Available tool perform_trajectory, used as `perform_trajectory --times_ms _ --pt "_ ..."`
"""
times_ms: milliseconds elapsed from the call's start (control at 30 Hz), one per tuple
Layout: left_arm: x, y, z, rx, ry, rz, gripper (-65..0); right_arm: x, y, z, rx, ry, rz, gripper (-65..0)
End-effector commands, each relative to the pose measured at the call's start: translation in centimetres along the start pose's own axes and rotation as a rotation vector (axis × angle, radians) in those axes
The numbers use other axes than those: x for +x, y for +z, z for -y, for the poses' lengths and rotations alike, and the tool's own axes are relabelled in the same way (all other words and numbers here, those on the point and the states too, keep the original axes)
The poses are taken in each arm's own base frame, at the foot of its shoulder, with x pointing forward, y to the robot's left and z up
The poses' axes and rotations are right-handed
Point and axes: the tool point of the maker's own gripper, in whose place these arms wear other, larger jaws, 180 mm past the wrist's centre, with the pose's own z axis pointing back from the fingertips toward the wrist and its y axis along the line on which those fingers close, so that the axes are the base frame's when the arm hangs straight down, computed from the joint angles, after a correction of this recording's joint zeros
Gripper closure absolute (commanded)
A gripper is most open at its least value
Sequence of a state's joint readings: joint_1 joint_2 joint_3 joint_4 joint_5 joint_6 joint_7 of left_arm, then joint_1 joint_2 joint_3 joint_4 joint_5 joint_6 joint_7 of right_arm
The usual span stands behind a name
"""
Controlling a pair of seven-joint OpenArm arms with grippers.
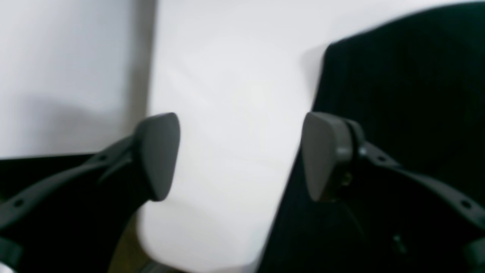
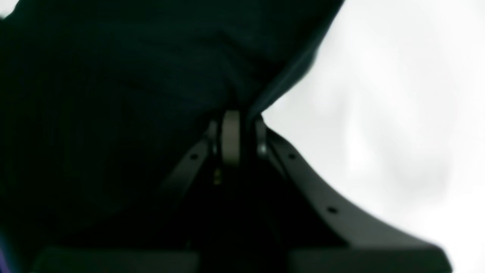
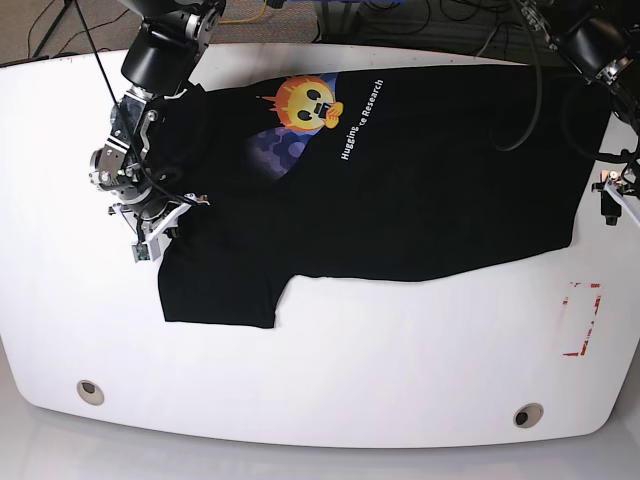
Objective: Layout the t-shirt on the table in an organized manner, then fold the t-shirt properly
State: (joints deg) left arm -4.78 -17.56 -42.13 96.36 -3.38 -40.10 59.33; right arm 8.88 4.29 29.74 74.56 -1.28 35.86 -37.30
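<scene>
Black t-shirt lies spread, graphic up, on glossy white table.

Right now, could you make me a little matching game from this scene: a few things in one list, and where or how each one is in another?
Things:
1. black cloth t-shirt
2. red rectangular marking
3. left gripper
4. right gripper

States:
A. fingers open, over the glossy white table
B. fingers pinched shut on black fabric
C. spread out, orange face showing
D. on the table beyond the shirt's hem

Pairs: 1-C, 2-D, 3-A, 4-B
</scene>
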Motion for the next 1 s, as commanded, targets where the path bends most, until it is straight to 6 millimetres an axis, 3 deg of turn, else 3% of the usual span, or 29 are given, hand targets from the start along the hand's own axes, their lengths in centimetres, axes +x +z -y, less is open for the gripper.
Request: perform_trajectory --times_ms 0,233,367,967 --pt "1.9 -1.0 -1.1 0.006 0.016 0.048 -49.7 1.1 0.2 0.4 -0.015 0.022 0.009 -1.9" --pt "1.8 -6.0 1.7 -0.126 0.108 0.033 -50.3 1.1 -0.2 -0.7 0.010 0.054 0.000 -1.9" --pt "1.7 -7.7 3.2 -0.191 0.151 0.034 -50.4 1.0 -0.2 -0.8 0.012 0.054 -0.002 -1.9" --pt "0.2 -10.0 6.9 -0.345 0.278 -0.005 -50.4 0.9 -0.2 -0.9 0.015 0.052 -0.002 -1.9"
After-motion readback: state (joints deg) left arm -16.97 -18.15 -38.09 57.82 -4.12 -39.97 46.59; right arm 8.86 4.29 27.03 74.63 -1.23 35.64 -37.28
